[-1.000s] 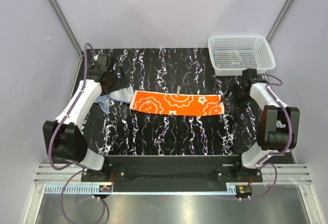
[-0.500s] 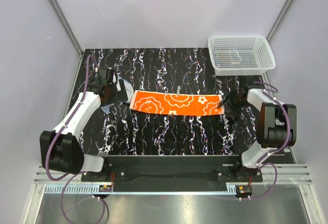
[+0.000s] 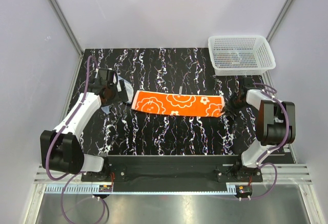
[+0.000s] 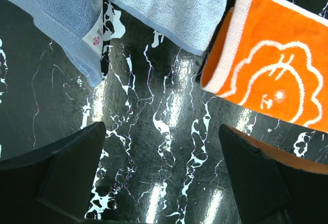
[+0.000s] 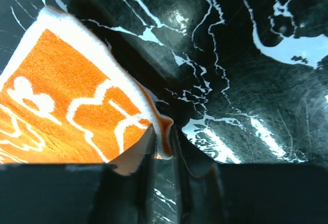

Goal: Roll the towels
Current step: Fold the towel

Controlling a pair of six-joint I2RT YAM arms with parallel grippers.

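The orange towel (image 3: 178, 104) lies flat on the marbled table (image 3: 169, 131), the right gripper (image 3: 229, 106) at its right end and a white mesh basket (image 3: 238, 38) beyond.

The orange towel (image 5: 66, 96) pinched at the right end effector (image 5: 164, 149) is soft looped terry cloth, matt, with a white woven hem. Ahead of the left end effector (image 4: 163, 178), the blue-grey towel (image 4: 164, 8) shows the same fuzzy pile. The desk (image 4: 169, 126) beneath is smooth, glossy black marble-look, throwing glare. The left fingers (image 4: 61, 172) look matt black plastic.

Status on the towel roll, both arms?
Left gripper open, beside blue towel. Right gripper shut on orange towel corner. Both towels unrolled. Nothing blocking.
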